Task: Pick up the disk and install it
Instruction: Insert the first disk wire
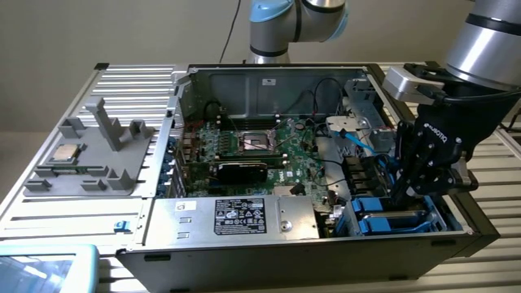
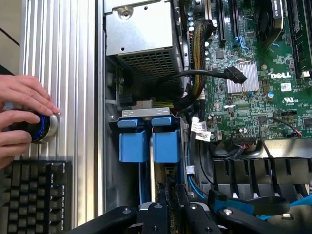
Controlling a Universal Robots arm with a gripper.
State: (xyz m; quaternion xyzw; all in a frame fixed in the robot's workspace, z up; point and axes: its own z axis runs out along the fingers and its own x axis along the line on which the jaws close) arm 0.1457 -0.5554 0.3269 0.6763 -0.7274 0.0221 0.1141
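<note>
The dark fingers of the gripper [image 2: 171,189] are drawn close together and, as far as it shows, pinch the narrow upper edge of the disk [image 2: 165,145] — a thin silver-grey hard drive framed in a blue plastic carrier bracket. The arm reaches down into the front corner bay of the open black computer case [image 1: 456,235], at the exterior view's right, presumably because the drive can only enter its slot from above. The disk stands on edge in that bay, just beside a second blue plastic carrier [image 2: 134,145] that sits parallel to it. I judge the grip on the thin edge keeps the drive upright and lined up with the bay's guides. Its long axis appears to run from the fingers toward the silver perforated metal box [image 2: 141,34], the blue tab end pointing that way, broad faces turned sideways. The green motherboard [image 2: 253,97] lies beyond. On the ribbed aluminium table [image 2: 63,58] a person's hand [image 2: 22,117] rests on a round black-and-blue knob [image 2: 36,127] — near a black keyboard [image 2: 34,195].
</note>
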